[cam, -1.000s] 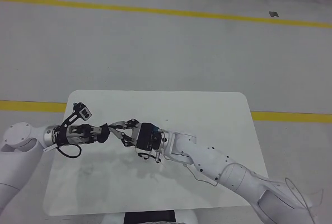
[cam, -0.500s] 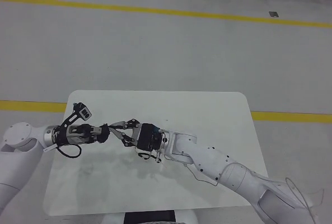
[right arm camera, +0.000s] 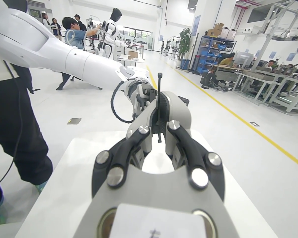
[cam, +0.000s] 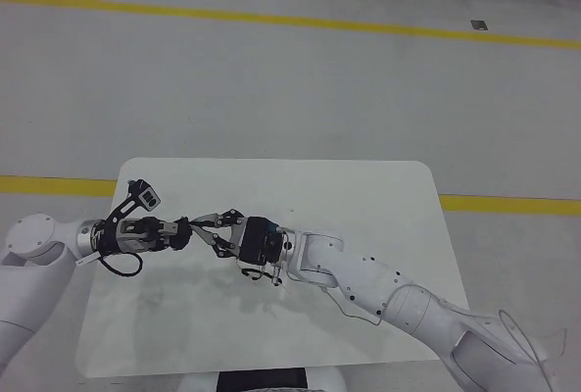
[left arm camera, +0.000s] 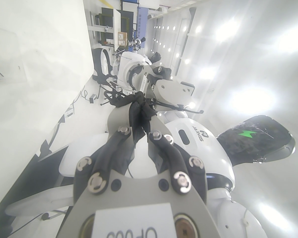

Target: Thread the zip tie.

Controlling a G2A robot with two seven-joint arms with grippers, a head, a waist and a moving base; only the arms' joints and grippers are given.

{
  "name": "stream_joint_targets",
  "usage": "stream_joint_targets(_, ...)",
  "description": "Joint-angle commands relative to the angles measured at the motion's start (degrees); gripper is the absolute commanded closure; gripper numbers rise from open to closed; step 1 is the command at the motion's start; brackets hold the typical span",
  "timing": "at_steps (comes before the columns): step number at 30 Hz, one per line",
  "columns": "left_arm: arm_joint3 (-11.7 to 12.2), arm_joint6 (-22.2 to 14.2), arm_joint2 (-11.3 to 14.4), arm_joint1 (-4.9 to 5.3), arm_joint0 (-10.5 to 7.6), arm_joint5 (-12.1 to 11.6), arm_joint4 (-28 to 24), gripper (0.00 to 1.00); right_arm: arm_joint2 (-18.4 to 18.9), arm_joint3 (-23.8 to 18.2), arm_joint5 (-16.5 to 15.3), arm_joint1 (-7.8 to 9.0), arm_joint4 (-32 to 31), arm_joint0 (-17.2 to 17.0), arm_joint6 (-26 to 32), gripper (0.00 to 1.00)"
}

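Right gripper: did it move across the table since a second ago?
No. The right gripper sits at the same spot against the table's edges.

The left arm (cam: 37,245) comes in level from the left and the right arm (cam: 388,294) slants in from the near right, wrists facing each other. The left gripper (left arm camera: 139,104) and right gripper (right arm camera: 161,115) meet tip to tip, both with fingers drawn closed

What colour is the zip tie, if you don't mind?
The zip tie is black, clearest in the right wrist view.
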Motion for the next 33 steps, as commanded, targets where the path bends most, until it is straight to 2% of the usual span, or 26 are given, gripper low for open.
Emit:
stream_joint_targets(1, 0.0, 0.0, 0.0, 0.00, 0.00, 0.0, 0.0, 1.00, -0.1, 0.1, 0.0, -0.04, 0.0, 0.1, -0.1, 1.00)
stream_joint_targets(33, 0.0, 0.0, 0.0, 0.00, 0.00, 0.0, 0.0, 1.00, -1.5, 1.9, 0.0, -0.27, -0.4, 1.5, -4.3, 1.00)
